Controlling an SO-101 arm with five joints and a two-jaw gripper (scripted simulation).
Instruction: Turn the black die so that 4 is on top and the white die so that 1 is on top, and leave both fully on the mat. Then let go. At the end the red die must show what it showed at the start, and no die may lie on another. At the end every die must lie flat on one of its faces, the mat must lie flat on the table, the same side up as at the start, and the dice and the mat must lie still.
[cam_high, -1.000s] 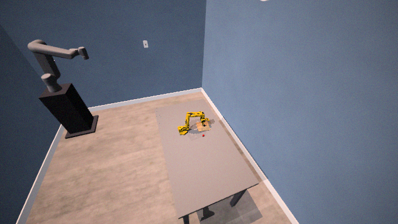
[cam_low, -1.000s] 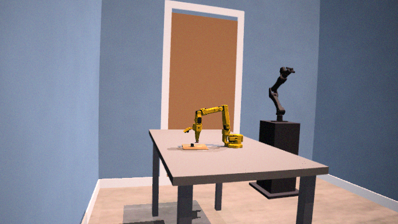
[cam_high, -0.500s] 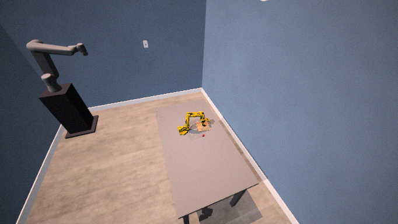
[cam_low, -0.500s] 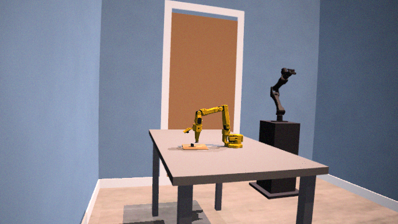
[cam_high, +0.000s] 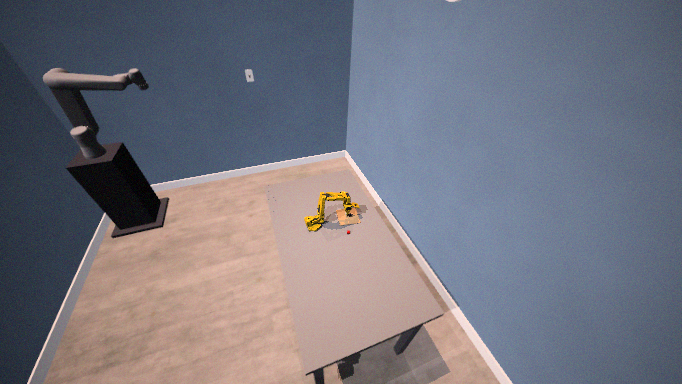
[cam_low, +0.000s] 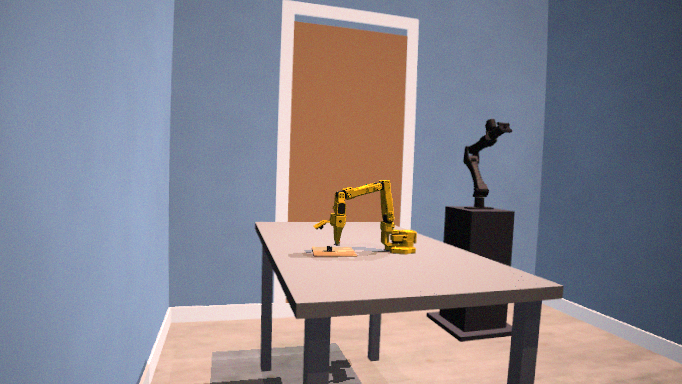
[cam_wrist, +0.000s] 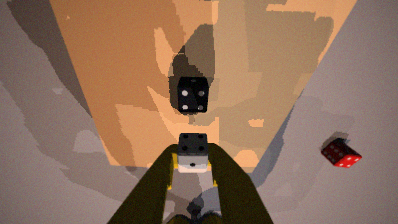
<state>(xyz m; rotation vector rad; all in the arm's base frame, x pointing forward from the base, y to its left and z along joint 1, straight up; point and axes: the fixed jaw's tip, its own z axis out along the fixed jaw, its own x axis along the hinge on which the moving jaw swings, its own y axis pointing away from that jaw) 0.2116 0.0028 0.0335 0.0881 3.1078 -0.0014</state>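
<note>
My gripper (cam_wrist: 193, 159) is shut on the white die (cam_wrist: 193, 152) and holds it above the near edge of the tan mat (cam_wrist: 190, 75). The die's near face is white with one dark pip. Its far face looks dark with four pips. The black die (cam_wrist: 193, 95) lies on the mat just beyond the held die, apart from it, with a four-pip face toward the wrist camera. The red die (cam_wrist: 342, 153) lies on the table to the right, off the mat. In the exterior view the gripper (cam_low: 337, 241) hangs over the mat (cam_low: 334, 251) beside the black die (cam_low: 329, 248).
The yellow arm's base (cam_low: 400, 242) stands on the table right of the mat. In the top view the red die (cam_high: 348, 232) lies just in front of the mat (cam_high: 348, 216). A dark robot on a pedestal (cam_low: 477, 220) stands off the table.
</note>
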